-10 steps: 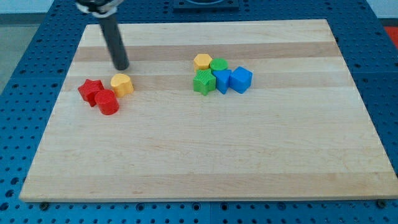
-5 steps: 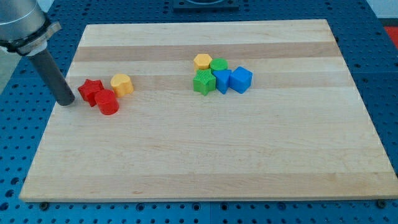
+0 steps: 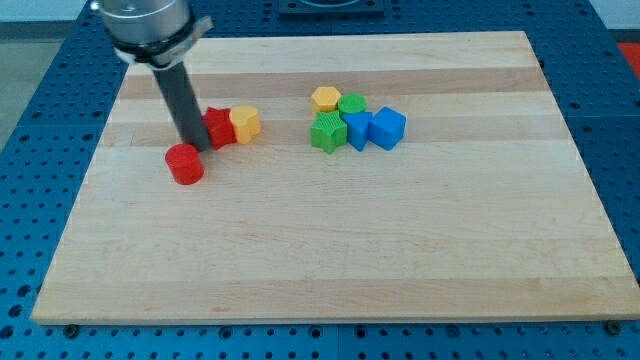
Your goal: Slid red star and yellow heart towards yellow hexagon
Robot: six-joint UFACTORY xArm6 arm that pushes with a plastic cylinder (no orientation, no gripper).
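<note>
Red star (image 3: 219,128) touching yellow heart (image 3: 245,124), tip (image 3: 192,147) pressing at star's left, sitting just above red cylinder (image 3: 184,164); yellow hexagon (image 3: 325,99) waiting right; no pincer fitted.

Robotics lab bench

A wooden board (image 3: 330,260) is lying on a blue perforated mounting table (image 3: 40,90); small coloured blocks are sitting on it.

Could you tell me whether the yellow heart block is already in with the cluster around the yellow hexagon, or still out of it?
Out. The yellow heart block sits beside the red star block, with bare wood between it and the yellow hexagon block. My tip is left of the star.
</note>
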